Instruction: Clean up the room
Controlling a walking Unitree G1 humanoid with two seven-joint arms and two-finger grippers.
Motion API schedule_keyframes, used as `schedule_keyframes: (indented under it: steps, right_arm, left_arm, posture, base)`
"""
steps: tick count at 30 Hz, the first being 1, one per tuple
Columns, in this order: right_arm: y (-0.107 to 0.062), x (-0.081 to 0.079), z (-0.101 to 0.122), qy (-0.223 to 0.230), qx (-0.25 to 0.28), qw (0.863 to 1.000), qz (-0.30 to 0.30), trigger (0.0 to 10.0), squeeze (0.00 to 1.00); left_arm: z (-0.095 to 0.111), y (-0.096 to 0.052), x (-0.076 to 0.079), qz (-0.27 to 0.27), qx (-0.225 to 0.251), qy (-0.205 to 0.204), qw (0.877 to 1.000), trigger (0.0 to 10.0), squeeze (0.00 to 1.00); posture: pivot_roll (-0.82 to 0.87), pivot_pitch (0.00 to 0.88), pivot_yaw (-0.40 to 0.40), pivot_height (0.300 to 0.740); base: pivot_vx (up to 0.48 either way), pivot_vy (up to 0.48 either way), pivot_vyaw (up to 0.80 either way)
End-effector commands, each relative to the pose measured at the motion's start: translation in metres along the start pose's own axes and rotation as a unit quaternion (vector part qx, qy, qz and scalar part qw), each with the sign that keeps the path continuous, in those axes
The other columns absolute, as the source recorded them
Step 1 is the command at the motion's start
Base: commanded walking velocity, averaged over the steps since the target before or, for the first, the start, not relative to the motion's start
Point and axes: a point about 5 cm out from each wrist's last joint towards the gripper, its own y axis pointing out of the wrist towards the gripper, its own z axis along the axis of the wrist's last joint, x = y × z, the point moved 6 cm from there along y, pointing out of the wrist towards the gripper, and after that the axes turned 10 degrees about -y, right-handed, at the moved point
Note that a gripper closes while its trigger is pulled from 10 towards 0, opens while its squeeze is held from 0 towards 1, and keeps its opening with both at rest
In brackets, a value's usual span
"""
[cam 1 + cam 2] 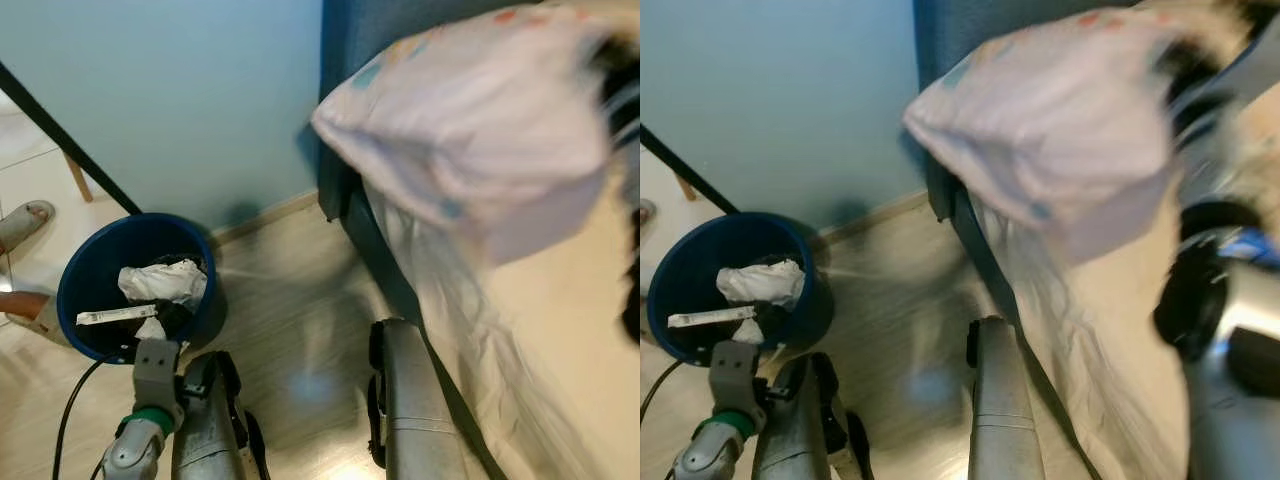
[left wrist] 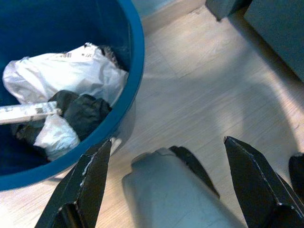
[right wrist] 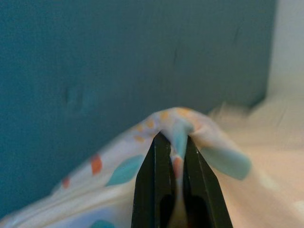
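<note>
Up high, right hand [image 3: 175, 142] pinched on patterned cloth [image 1: 470, 120], blurred.

A bin [image 1: 88, 270] stood on the floor [image 1: 300, 300] to the left, against the wall [image 1: 180, 90], with crumpled waste [image 1: 162, 281] inside. The bed [image 1: 560, 330] lay to the right, a pillow [image 1: 470, 120] raised above it.

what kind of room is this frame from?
Probably a bedroom. A pillow is lifted over a bed sheet, with a blue headboard behind. A blue bin of trash stands on the wood floor by the wall.
</note>
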Motion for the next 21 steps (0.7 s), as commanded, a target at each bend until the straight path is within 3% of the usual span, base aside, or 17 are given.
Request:
schedule_keyframes:
  steps: [1,2,3,5,6,8,11,12,13,14,15,16,17,20,21]
  right_arm:
    - [0.0,0.011,0.007,-0.018,0.01,1.0,-0.021,0.0,0.0]
    - [0.003,0.037,0.045,-0.037,0.059,0.995,-0.068,0.0,0.0]
    - [0.003,0.037,0.045,-0.037,0.059,0.995,-0.068,0.0,0.0]
    - [-0.001,0.061,0.077,-0.058,0.102,0.987,-0.113,0.0,0.0]
    - [-0.001,0.061,0.077,-0.058,0.102,0.987,-0.113,0.0,0.0]
    - [-0.006,0.077,0.093,-0.067,0.129,0.979,-0.141,0.0,0.0]
    - [-0.008,0.082,0.1,-0.074,0.14,0.976,-0.15,0.0,0.0]
    - [-0.004,0.07,0.082,-0.076,0.11,0.983,-0.125,0.0,0.0]
    - [-0.004,0.07,0.082,-0.076,0.11,0.983,-0.125,0.0,0.0]
    - [-0.002,0.062,0.067,-0.077,0.088,0.987,-0.107,0.0,0.0]
    - [-0.002,0.047,0.033,-0.077,0.037,0.993,-0.078,1.1,0.0]
    - [-0.007,0.036,-0.004,-0.083,-0.019,0.995,-0.057,10.0,0.0]
    - [-0.007,0.036,-0.004,-0.083,-0.019,0.995,-0.057,10.0,0.0]
    - [-0.034,0.017,-0.085,-0.098,-0.13,0.986,-0.033,10.0,0.0]
    - [-0.043,0.012,-0.103,-0.098,-0.152,0.983,-0.027,10.0,0.0]
  left_arm:
    - [-0.017,-0.01,-0.002,0.007,-0.025,-0.005,1.0,10.0,0.0]
    - [-0.016,-0.011,-0.002,0.007,-0.022,-0.004,1.0,10.0,0.0]
    - [-0.016,-0.011,-0.002,0.007,-0.022,-0.004,1.0,10.0,0.0]
    - [-0.018,-0.013,-0.003,0.009,-0.021,-0.004,1.0,10.0,0.0]
    - [-0.018,-0.013,-0.003,0.009,-0.021,-0.004,1.0,10.0,0.0]
    - [-0.019,-0.016,-0.006,0.011,-0.022,-0.003,1.0,10.0,0.0]
    - [-0.02,-0.018,-0.008,0.015,-0.023,-0.003,1.0,10.0,0.0]
    - [-0.022,-0.019,-0.008,0.014,-0.026,-0.002,1.0,10.0,0.0]
    - [-0.022,-0.019,-0.008,0.014,-0.026,-0.002,1.0,10.0,0.0]
    - [-0.023,-0.02,-0.008,0.014,-0.028,-0.002,1.0,10.0,0.0]
    - [-0.025,-0.02,-0.006,0.013,-0.032,-0.003,0.999,10.0,0.0]
    - [-0.026,-0.02,-0.005,0.011,-0.034,-0.003,0.999,10.0,0.0]
    - [-0.026,-0.02,-0.005,0.011,-0.034,-0.003,0.999,10.0,0.0]
    - [-0.025,-0.016,-0.001,0.007,-0.036,-0.001,0.999,10.0,0.0]
    - [-0.024,-0.014,0.0,0.007,-0.036,0.0,0.999,10.0,0.0]
  posture:
    - [-0.06,0.279,0.033,0.56]
    - [-0.05,0.28,0.034,0.56]
    - [-0.05,0.28,0.034,0.56]
    - [-0.04,0.281,0.035,0.56]
    - [-0.04,0.281,0.035,0.56]
    - [-0.03,0.286,0.036,0.56]
    - [-0.03,0.288,0.038,0.56]
    - [-0.03,0.292,0.04,0.56]
    - [-0.03,0.292,0.04,0.56]
    - [-0.03,0.292,0.04,0.56]
    - [-0.04,0.291,0.045,0.56]
    - [-0.04,0.29,0.046,0.56]
    - [-0.04,0.29,0.046,0.56]
    - [-0.05,0.281,0.05,0.56]
    - [-0.05,0.281,0.05,0.56]
  base:
    - [0.0,0.0,0.0]
    - [0.0,0.0,0.0]
    - [0.0,0.0,0.0]
    - [0.0,0.0,0.0]
    - [0.0,0.0,0.0]
    - [0.0,0.0,0.0]
    - [0.0,0.0,0.0]
    - [0.0,0.0,0.0]
    - [0.0,0.0,0.0]
    - [0.0,0.0,0.0]
    - [0.0,0.0,0.0]
    - [0.0,0.0,0.0]
    - [0.0,0.0,0.0]
    - [0.0,0.0,0.0]
    - [0.0,0.0,0.0]
